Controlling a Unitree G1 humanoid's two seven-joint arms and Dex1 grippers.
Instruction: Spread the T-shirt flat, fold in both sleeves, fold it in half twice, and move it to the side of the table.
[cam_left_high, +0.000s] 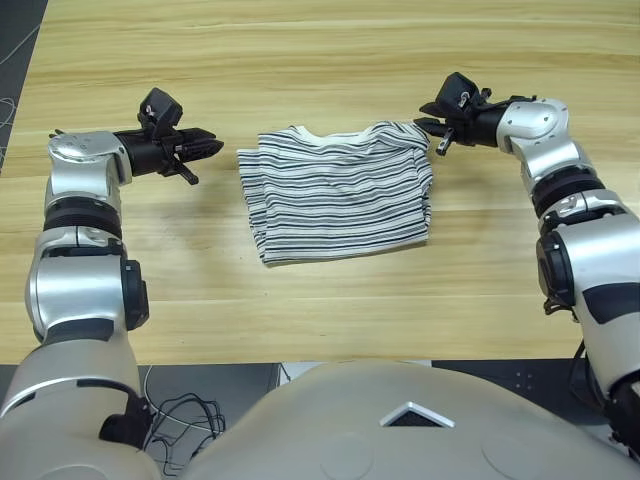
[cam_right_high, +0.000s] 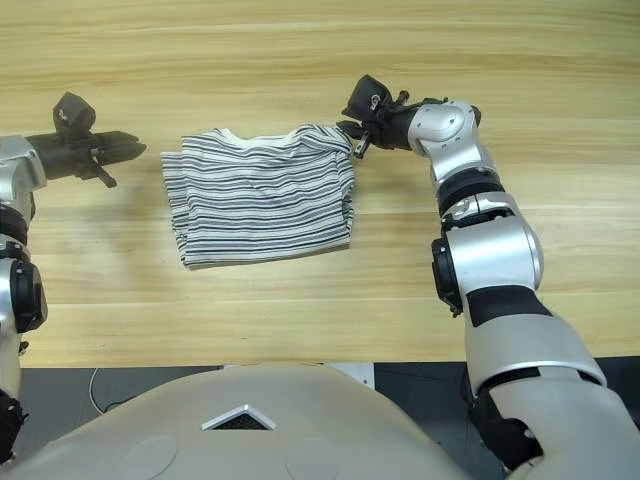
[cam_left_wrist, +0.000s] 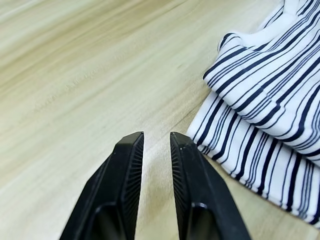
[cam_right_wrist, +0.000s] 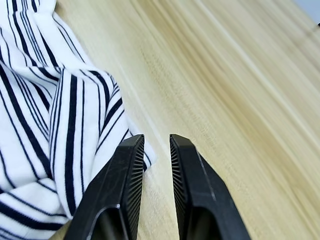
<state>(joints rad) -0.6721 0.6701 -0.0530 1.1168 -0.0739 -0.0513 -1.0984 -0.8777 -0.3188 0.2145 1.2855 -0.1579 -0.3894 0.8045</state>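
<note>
1. The T-shirt (cam_left_high: 340, 195) lies mid-surface (cam_left_high: 300, 60) in a folded bundle. I judge the folding about done and the move aside still left.
2. My left claw (cam_left_high: 212, 146) hovers beside it, slightly parted, empty.
3. My right claw (cam_left_high: 422, 126) is at its far right corner, slightly parted, empty.

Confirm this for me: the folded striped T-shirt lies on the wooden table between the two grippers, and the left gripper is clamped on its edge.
Wrong on the left gripper: it grips nothing and sits apart from the T-shirt, over bare table, as the left wrist view shows. The rest stands.
</note>
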